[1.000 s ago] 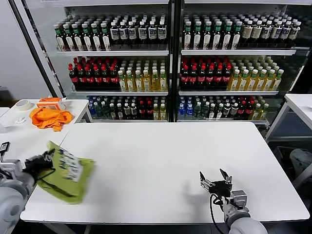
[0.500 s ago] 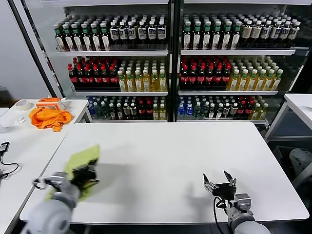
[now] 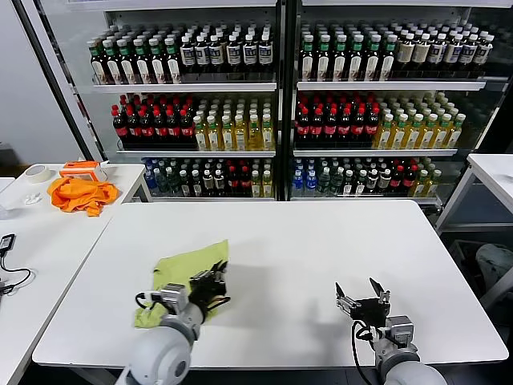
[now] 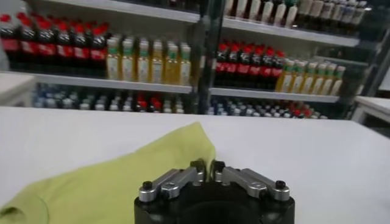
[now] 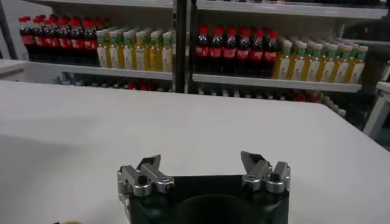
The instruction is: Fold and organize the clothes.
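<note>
The T-shirt (image 3: 183, 274) lay on the white table (image 3: 321, 241), in the left-front part of its top, well inside the left and front edges. The cloth ran from a raised corner near the table's middle down toward the front-left, where it bunched beside the left arm.

The left gripper (image 3: 210, 282) sat at the shirt's right-hand edge. In the left wrist view its fingers (image 4: 198, 171) were drawn together, with the hem of the shirt (image 4: 146, 167) pinched between them and the fabric trailing away behind. White table surface extended ahead of the gripper and on toward the right side.

The right gripper (image 3: 361, 295) hovered over the front-right part of the table, well apart from the shirt. Its fingers (image 5: 150, 167) stood spread, holding nothing. Bare table showed between the two grippers and out to the right edge.

Beyond the far edge stood shelves of bottles (image 3: 232, 120). On a side table (image 3: 32, 224) to the left lay an orange garment (image 3: 78, 193), a roll of tape (image 3: 38, 172) and a black cable (image 3: 10, 273).
</note>
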Robot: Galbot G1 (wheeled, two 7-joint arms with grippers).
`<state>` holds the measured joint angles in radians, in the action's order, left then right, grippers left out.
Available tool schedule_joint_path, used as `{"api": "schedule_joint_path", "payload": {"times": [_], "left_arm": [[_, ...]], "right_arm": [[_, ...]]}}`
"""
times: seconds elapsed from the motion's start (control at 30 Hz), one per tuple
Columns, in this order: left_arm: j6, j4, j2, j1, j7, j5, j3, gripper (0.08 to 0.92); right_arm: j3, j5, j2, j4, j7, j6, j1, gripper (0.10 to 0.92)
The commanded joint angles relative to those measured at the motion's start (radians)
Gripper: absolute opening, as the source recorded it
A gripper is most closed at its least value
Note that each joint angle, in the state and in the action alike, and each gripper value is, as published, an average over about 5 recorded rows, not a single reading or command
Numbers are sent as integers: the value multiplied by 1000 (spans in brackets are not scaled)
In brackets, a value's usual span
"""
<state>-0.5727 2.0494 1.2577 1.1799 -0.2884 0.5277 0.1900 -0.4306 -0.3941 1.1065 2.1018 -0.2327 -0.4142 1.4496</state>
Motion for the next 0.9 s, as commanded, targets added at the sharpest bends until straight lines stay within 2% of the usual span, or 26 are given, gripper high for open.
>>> {"api": "schedule_joint_path", "payload": {"times": [0.03, 0.17, 0.37, 0.47, 0.7, 0.9], "left_arm": [[49, -67, 128, -140, -39, 79, -90, 230], [79, -16, 52, -145, -12, 66, -21, 342], [178, 12, -151, -35, 157, -189, 208, 516], [195, 27, -213, 17, 187, -210, 314, 602], [200, 76, -230, 109, 191, -210, 399, 792], [213, 83, -196, 148, 194, -235, 391, 822]], "right_arm": [[-11, -3, -6, 12, 2, 0, -4, 823], [16, -20, -3, 4, 5, 2, -42, 823], [181, -178, 49, -6, -9, -59, -190, 823], [295, -251, 84, -23, -32, -101, -264, 823], [518, -337, 139, -85, -83, -164, -350, 823], [588, -361, 157, -138, -124, -165, -360, 823]]}}
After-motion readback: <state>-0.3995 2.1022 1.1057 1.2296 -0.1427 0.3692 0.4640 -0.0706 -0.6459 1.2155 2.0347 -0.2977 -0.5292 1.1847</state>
